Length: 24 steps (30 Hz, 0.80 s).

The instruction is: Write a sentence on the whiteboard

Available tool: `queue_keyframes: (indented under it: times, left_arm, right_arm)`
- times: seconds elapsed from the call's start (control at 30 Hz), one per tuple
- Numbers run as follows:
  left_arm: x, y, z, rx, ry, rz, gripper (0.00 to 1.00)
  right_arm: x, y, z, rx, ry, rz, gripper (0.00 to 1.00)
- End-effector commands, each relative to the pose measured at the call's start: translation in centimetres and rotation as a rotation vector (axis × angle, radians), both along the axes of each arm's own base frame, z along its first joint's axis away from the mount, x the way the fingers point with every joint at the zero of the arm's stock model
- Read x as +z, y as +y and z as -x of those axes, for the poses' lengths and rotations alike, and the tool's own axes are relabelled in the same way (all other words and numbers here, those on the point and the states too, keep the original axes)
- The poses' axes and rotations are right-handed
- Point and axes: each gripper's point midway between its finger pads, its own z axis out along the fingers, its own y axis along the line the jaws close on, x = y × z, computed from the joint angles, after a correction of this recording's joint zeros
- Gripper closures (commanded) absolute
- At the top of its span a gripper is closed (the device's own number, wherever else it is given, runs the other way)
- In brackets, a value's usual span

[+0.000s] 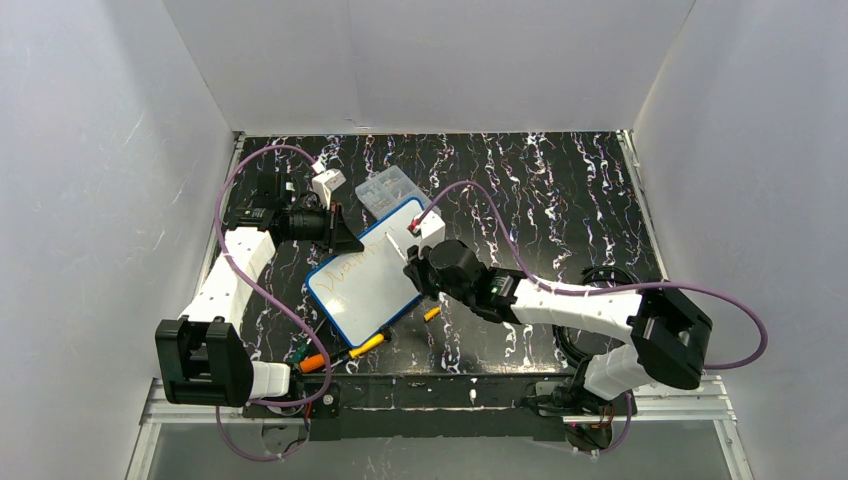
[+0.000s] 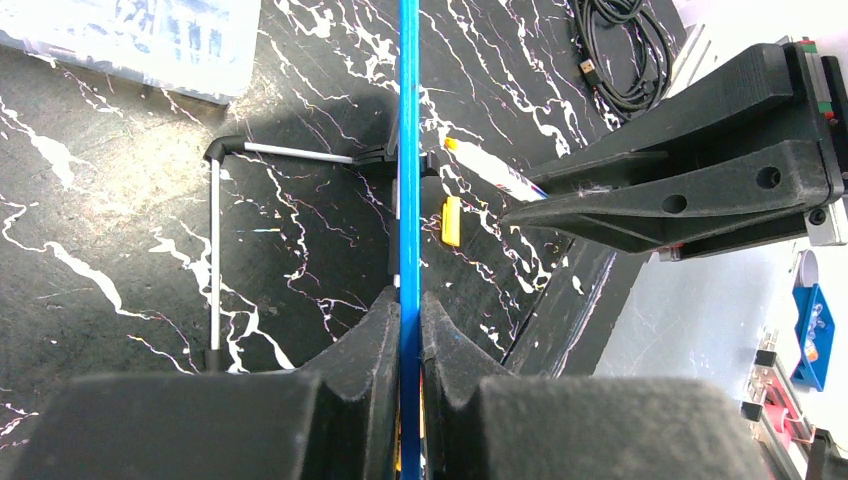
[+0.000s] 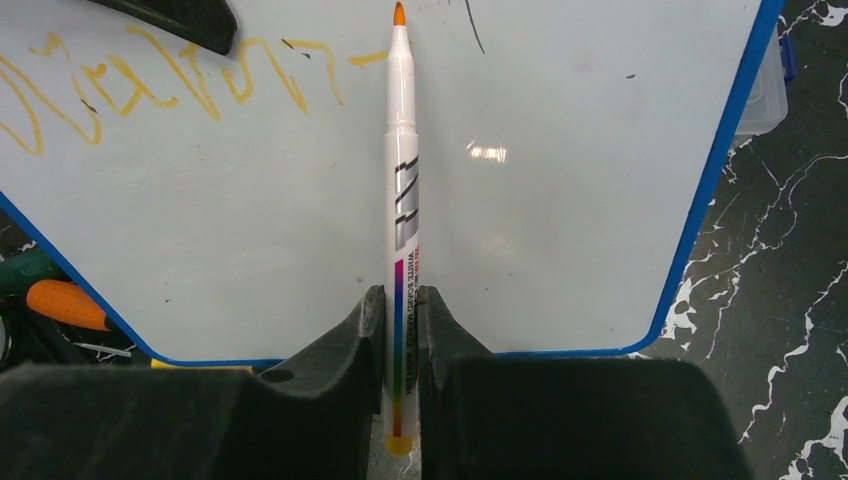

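Right gripper (image 3: 400, 300) fingers fill the bottom of the right wrist view, jaws pinched together on a white marker (image 3: 402, 180) low on its barrel, rainbow stripe between the pads, orange tip up and away from the camera

Whiteboard (image 3: 560, 200), blue rim, sits under the marker; in the top view it lies left of centre on the black marbled table (image 1: 560, 200), turned diagonally. Sentence (image 3: 150, 75) is one line of orange-yellow cursive across the upper left of the board, partly cut off by the frame edge, words not readable. Marker tip sits just right of the last stroke; cannot tell if it touches the surface

Left gripper (image 2: 409, 300) is clamped on the whiteboard rim, seen edge-on as a thin blue line between the closed fingers; in the top view it grips the board's far left edge

Around the board:
- clear compartment box (image 1: 388, 190) just past the far corner
- yellow cap (image 2: 451, 220) on the table beside the board
- yellow-handled tool (image 1: 368, 345) at the near corner
- orange-handled tool (image 3: 68, 303) near the lower left edge
- bent metal rod (image 2: 215, 250) on the other side of the board
- black cable coil (image 2: 620, 50) farther right
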Motion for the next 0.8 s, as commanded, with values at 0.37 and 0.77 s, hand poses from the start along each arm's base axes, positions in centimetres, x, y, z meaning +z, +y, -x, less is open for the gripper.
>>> queue_keyframes:
  times: [0.37, 0.77]
  left_arm:
    - [0.5, -0.6, 1.5, -0.029, 0.023, 0.04, 1.0]
    - [0.7, -0.6, 1.7, -0.029, 0.009, 0.041, 1.0]
  right_arm:
    - [2.0, 2.3, -0.9, 0.035, -0.023, -0.002, 0.99]
    - [-1.4, 0.5, 0.4, 0.019, 0.067, 0.042, 0.99]
